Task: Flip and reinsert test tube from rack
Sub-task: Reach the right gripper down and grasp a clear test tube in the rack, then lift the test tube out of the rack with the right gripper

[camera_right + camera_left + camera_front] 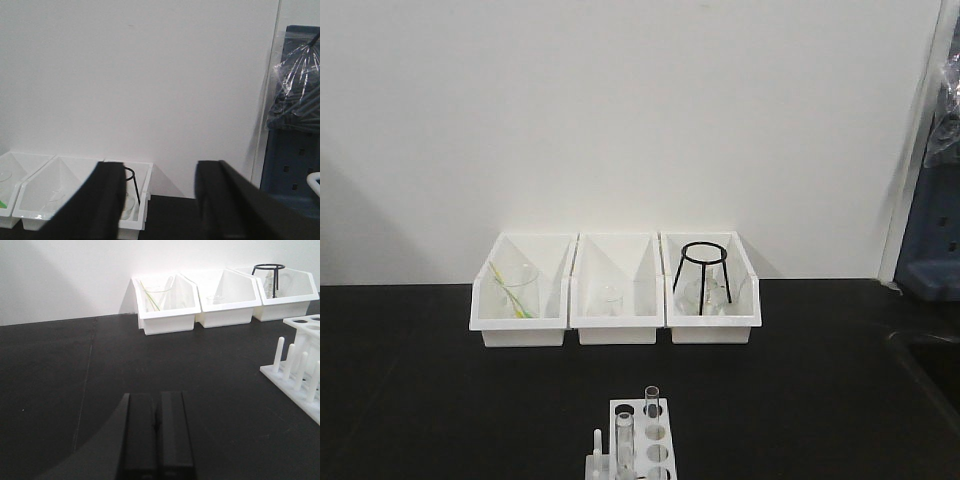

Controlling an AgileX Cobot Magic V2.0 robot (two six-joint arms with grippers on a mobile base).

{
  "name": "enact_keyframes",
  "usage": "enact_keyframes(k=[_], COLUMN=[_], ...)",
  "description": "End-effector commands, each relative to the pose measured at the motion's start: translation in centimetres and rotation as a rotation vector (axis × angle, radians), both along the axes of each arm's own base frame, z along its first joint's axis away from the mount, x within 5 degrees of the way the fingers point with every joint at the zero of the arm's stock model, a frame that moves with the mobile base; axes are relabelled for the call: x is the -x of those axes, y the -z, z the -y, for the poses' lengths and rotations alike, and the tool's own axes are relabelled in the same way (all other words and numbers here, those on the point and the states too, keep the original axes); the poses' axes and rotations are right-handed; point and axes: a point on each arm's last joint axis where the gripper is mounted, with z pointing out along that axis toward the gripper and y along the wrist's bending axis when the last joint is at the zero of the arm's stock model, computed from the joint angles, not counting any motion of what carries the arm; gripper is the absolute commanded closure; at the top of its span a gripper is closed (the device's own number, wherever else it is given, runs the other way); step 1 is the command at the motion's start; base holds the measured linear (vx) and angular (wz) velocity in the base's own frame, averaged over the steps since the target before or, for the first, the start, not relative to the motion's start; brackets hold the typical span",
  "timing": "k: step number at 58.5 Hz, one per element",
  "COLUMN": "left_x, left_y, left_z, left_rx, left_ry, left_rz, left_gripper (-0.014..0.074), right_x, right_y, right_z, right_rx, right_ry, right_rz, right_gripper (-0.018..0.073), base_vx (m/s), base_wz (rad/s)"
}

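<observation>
The white rack (645, 450) sits at the bottom centre of the black table in the front view, with round holes on top and white pegs on its left side. Two clear test tubes stand upright in it, one at the back (652, 402) and one nearer the front (624, 437). The rack's peg side also shows at the right edge of the left wrist view (300, 372). My left gripper (157, 400) is shut and empty, low over the table left of the rack. My right gripper (160, 172) is open and empty, raised and facing the wall. Neither gripper shows in the front view.
Three white open-front bins (617, 290) stand against the white wall: the left holds a beaker (517, 290) with a green rod, the middle a small glass, the right a black wire tripod (702, 275). A sink edge (925, 350) lies at right, with blue equipment (295, 150) beyond.
</observation>
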Motion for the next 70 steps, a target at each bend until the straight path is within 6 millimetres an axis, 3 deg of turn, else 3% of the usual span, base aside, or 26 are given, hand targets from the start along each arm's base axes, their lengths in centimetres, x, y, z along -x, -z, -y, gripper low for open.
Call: enact_keyframes(k=[1, 6, 13, 19, 31, 39, 52, 70], left_x=[0.0, 0.0, 0.0, 0.0, 0.0, 0.0, 0.0, 0.0], left_y=[-0.9, -0.9, -0.9, -0.9, -0.9, -0.9, -0.9, -0.9], left_z=[0.1, 0.1, 0.1, 0.1, 0.1, 0.1, 0.1, 0.1], left_rx=[0.022, 0.022, 0.022, 0.022, 0.022, 0.022, 0.022, 0.022], left_ry=[0.014, 0.014, 0.014, 0.014, 0.014, 0.014, 0.014, 0.014], left_rz=[0.090, 0.090, 0.090, 0.090, 0.090, 0.090, 0.090, 0.090], left_gripper=[0.0602, 0.0602, 0.0602, 0.0602, 0.0602, 0.0602, 0.0602, 0.0602], right_x=[0.3, 0.3, 0.3, -0.7, -2.3, -2.8, -5.0, -8.9], right_y=[-2.1, -2.3, -2.2, 0.0, 7.7, 11.2, 14.6, 16.0], right_z=[-0.1, -0.1, -0.1, -0.6, -5.3, -9.1, -13.8, -16.4], right_rx=[0.004, -0.006, -0.089, -0.107, -0.062, -0.009, -0.049, -0.057], right_ry=[-0.010, -0.015, -0.029, -0.065, -0.366, -0.593, -0.799, -0.854], right_rz=[0.130, 0.150, 0.150, 0.098, 0.006, -0.036, -0.063, -0.052], right_gripper=[-0.0013, -0.0090, -0.0112, -0.0091, -0.0001, 0.0052, 0.0071, 0.0071], base_vx=[0.00, 0.00, 0.00, 0.00, 0.00, 0.00, 0.00, 0.00], base_wz=[0.00, 0.00, 0.00, 0.00, 0.00, 0.00, 0.00, 0.00])
